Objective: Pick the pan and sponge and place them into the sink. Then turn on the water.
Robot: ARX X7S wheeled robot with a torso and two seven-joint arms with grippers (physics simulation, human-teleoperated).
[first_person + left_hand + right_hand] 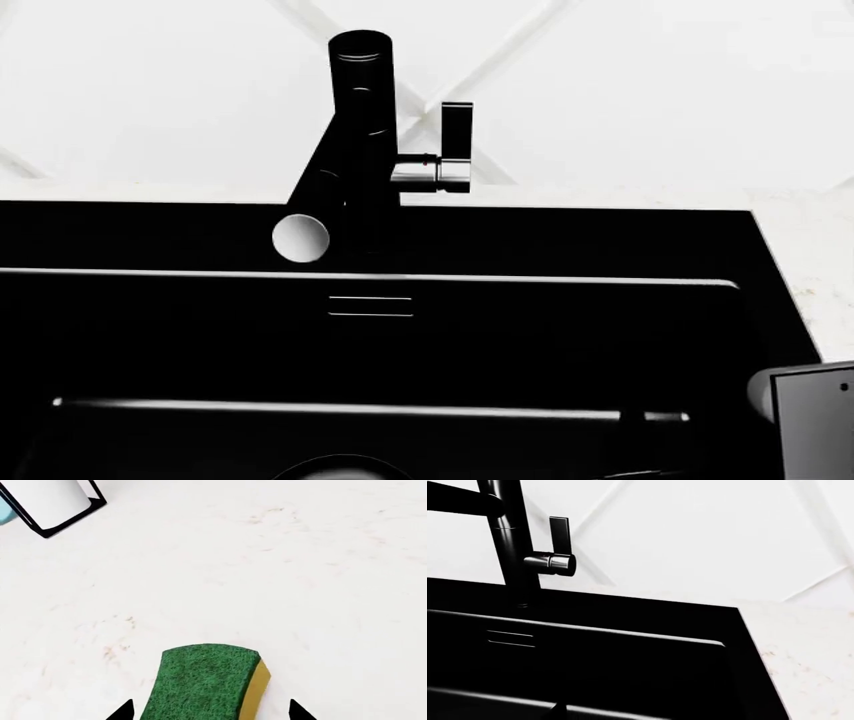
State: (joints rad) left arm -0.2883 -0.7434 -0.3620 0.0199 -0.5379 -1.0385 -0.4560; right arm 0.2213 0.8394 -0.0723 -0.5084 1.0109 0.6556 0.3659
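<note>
Left wrist view has the sponge (212, 680) lying green side up on the pale counter (267, 580), between the spread tips of the left gripper (212, 712), apparently lined up to grasp it, away from the sink (534, 340); right gripper's state cannot be told.

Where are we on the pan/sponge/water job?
Early. Nothing looks done: the visible part of the sink shows no pan or sponge, and no stream comes from the faucet; its lever stands upright. In hand: the sponge lies green side up on the counter, between the left gripper fingertips, not yet gripped. Left: sponge, pan (not in view), water.
</note>
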